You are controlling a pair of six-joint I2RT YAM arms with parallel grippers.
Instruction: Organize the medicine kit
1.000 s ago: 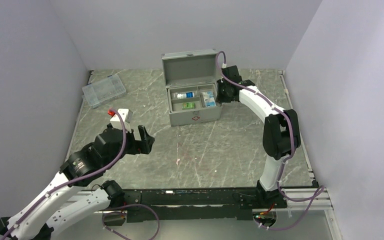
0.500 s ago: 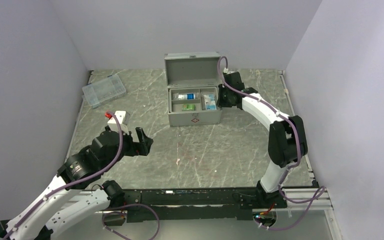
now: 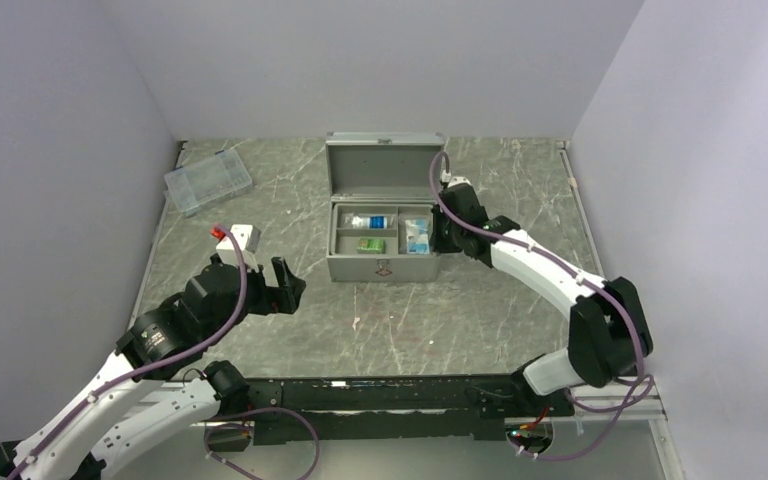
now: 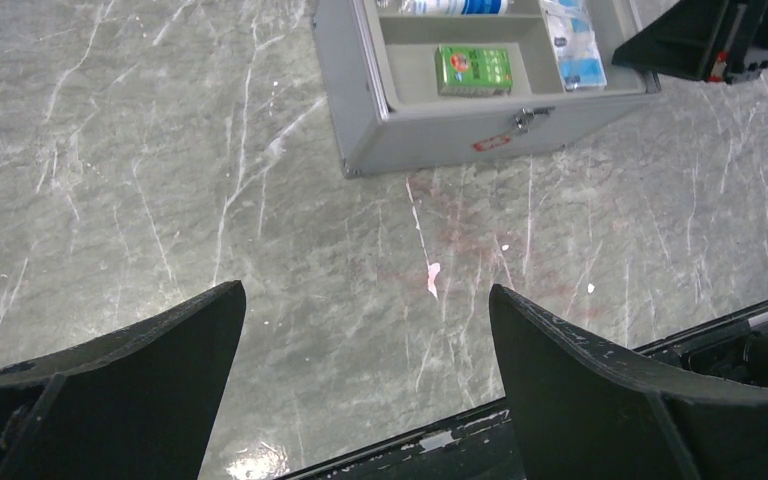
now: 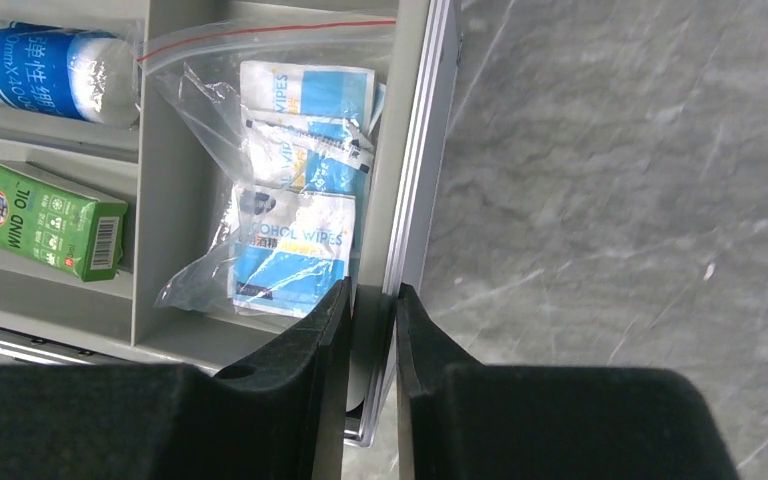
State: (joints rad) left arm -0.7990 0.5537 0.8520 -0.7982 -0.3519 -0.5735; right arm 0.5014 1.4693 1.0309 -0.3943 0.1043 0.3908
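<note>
Right gripper [image 5: 371, 300] pinches the kit's [image 3: 355, 268] right wall; left gripper [image 4: 365, 340] gapes wide over the table [image 4: 160, 200], well apart from it

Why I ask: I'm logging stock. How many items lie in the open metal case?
3 in the case: a blue-labelled bottle far-left, a green box near-left, a zip bag of alcohol wipes in the right compartment. Anything beneath them would be hidden.

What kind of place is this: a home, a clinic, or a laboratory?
Probably a laboratory robot cell: plain lilac walls enclose a marble-pattern table, two robot arms are bolted at its near edge, and the medicine kit sits open.
</note>
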